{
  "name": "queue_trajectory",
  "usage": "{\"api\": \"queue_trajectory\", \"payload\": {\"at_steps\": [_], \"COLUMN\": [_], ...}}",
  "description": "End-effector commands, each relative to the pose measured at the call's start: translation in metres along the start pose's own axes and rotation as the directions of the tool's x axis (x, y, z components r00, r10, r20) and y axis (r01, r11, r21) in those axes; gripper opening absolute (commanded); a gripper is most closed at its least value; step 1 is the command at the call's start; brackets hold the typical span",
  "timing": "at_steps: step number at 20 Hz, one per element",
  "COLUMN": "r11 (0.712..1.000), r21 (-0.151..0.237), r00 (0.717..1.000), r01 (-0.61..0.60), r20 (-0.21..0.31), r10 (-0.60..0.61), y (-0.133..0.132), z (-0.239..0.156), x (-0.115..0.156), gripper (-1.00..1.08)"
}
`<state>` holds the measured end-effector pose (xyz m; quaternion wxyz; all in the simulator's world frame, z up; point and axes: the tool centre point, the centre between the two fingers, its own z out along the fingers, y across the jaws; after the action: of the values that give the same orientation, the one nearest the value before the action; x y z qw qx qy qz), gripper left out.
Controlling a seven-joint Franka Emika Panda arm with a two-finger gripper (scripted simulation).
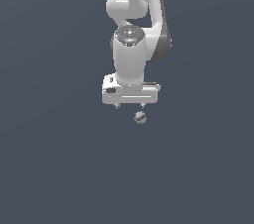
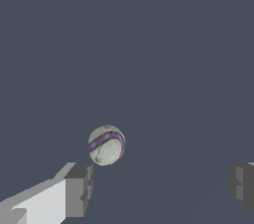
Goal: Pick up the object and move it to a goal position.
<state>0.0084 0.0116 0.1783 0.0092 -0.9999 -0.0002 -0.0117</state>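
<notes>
The object is a small greyish-beige ball [image 1: 140, 117] with a purple band. In the exterior view it lies on the dark grey floor just below the white gripper [image 1: 130, 106], toward that view's right fingertip. In the wrist view the ball [image 2: 106, 144] sits just beyond one grey fingertip [image 2: 79, 188], mostly in line with the gap between the two fingers. The gripper [image 2: 159, 186] is open wide and holds nothing. The other fingertip [image 2: 242, 184] shows at the picture's edge.
The white arm [image 1: 134, 25] reaches down from the top of the exterior view. A plain dark grey surface [image 1: 59, 158] surrounds the ball. No goal marker shows.
</notes>
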Motion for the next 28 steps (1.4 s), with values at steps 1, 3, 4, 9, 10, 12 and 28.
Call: {"api": "queue_trajectory", "payload": {"at_steps": [1, 3, 4, 9, 10, 12, 28], "r11": [1.000, 1.000, 1.000, 0.999, 0.999, 0.998, 0.979], "r21": [0.000, 0.002, 0.004, 0.027, 0.030, 0.034, -0.002], "r00": [1.000, 1.000, 1.000, 0.999, 0.999, 0.999, 0.979], "r01": [0.000, -0.002, -0.005, -0.033, -0.038, -0.045, 0.204], "r20": [0.000, 0.000, 0.000, -0.003, -0.003, -0.003, 0.016], "r10": [0.000, 0.002, 0.005, 0.033, 0.038, 0.045, -0.204], "y": [0.000, 0.000, 0.000, 0.000, 0.001, 0.001, -0.034], "z": [0.000, 0.000, 0.001, 0.005, 0.006, 0.006, 0.063], "x": [0.000, 0.000, 0.000, 0.001, 0.002, 0.002, -0.018], "gripper": [1.00, 1.00, 1.00, 1.00, 1.00, 1.00, 1.00]}}
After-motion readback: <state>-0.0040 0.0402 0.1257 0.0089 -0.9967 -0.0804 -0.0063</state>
